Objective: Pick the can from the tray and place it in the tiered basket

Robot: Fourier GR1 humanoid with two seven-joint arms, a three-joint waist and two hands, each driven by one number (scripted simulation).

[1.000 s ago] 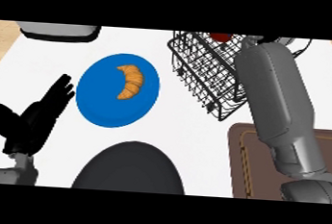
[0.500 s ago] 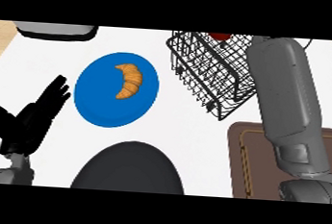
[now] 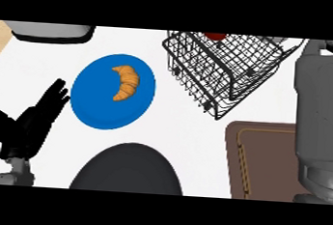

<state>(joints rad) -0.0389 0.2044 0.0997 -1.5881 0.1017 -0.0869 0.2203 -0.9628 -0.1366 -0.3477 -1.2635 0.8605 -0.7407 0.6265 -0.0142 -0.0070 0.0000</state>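
1. Basket first: the wire tiered basket (image 3: pixel 225 69) stands at upper right of the desk (image 3: pixel 189 135); a red thing at its far rim may be the can (image 3: pixel 215 36), I judge.
2. My right forearm (image 3: pixel 323 109) stretches up the right edge over the brown tray (image 3: pixel 259 159); its hand is hidden, fingers untellable.
3. My left hand (image 3: pixel 29 123) rests lower left, fingers straight and close together, beside the blue plate (image 3: pixel 102 105) with a croissant (image 3: pixel 126 82).
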